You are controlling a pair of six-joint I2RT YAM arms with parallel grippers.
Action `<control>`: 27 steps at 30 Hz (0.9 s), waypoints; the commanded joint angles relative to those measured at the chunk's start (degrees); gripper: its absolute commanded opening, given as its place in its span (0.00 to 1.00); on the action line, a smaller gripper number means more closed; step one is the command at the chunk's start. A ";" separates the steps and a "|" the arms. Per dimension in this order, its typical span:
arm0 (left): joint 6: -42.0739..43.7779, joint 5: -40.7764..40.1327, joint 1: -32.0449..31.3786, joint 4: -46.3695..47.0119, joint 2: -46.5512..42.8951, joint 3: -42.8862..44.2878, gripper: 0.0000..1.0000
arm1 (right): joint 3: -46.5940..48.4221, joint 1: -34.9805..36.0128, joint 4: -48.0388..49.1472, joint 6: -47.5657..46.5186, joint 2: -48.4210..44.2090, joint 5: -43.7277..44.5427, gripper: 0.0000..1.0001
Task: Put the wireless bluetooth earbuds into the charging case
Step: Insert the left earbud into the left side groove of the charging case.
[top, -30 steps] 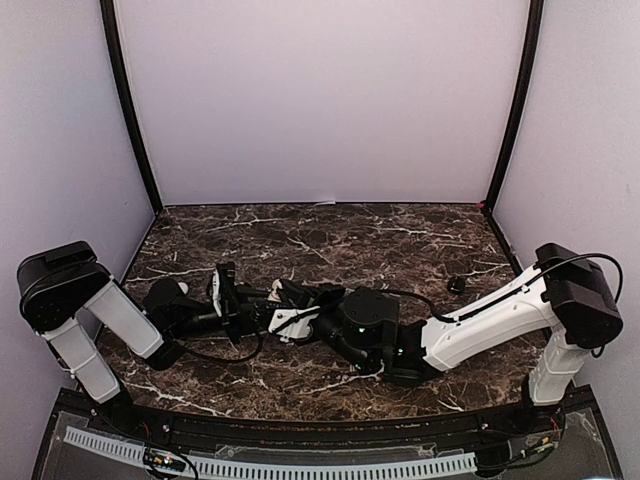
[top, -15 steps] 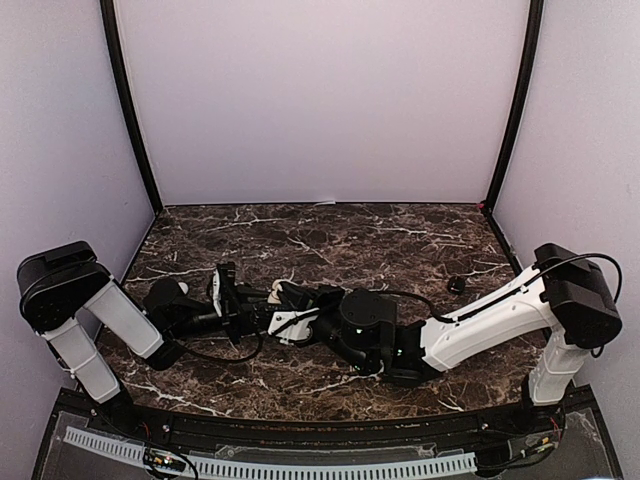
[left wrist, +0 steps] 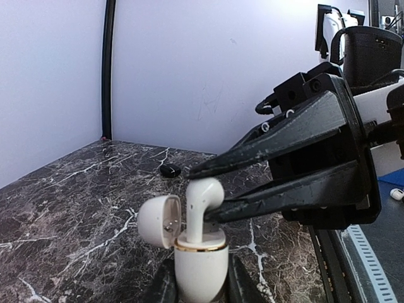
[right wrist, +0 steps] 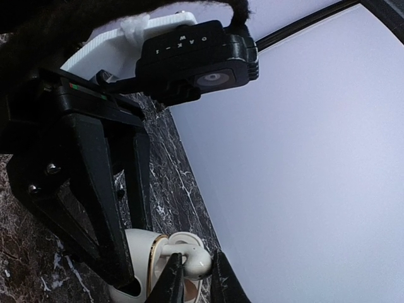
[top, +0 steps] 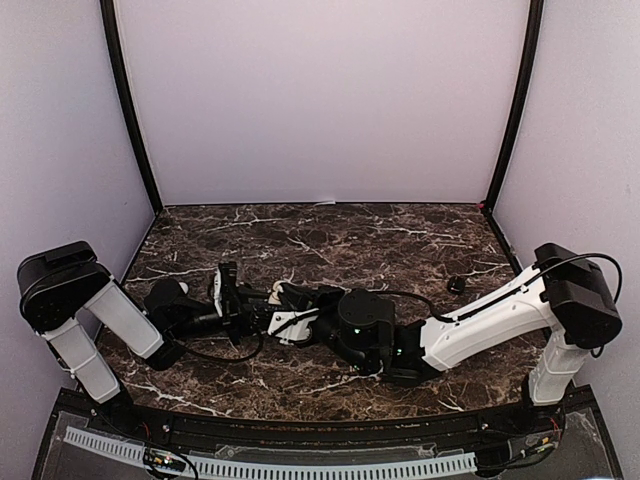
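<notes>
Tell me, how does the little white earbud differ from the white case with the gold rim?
The small white plastic earbud is far slimmer than the rounded white charging case with the gold rim. The earbud stands stem-down with its head poking above the case; the case sits upright, lid flipped open. The right tool pinches the earbud; the left tool grips the case. Both are glossy white.

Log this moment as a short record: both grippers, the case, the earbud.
left gripper: shut on the charging case, held upright
case lid: open, swung to one side
earbud: stem down in the case, head sticking out
right gripper: fingers closed on the earbud's head
table: dark marble; small black object lying apart
</notes>
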 commanded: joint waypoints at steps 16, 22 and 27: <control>-0.89 -0.72 -0.20 13.58 -0.63 0.61 0.00 | -1.09 0.18 -8.47 4.10 -5.18 -5.82 0.31; -1.08 0.20 -0.20 13.57 -0.67 0.75 0.00 | -1.52 -1.07 -13.28 7.45 -8.79 -10.30 0.34; -1.39 0.71 -0.23 13.57 -0.76 0.75 0.00 | -2.85 -2.58 -13.53 11.49 -12.16 -12.64 0.34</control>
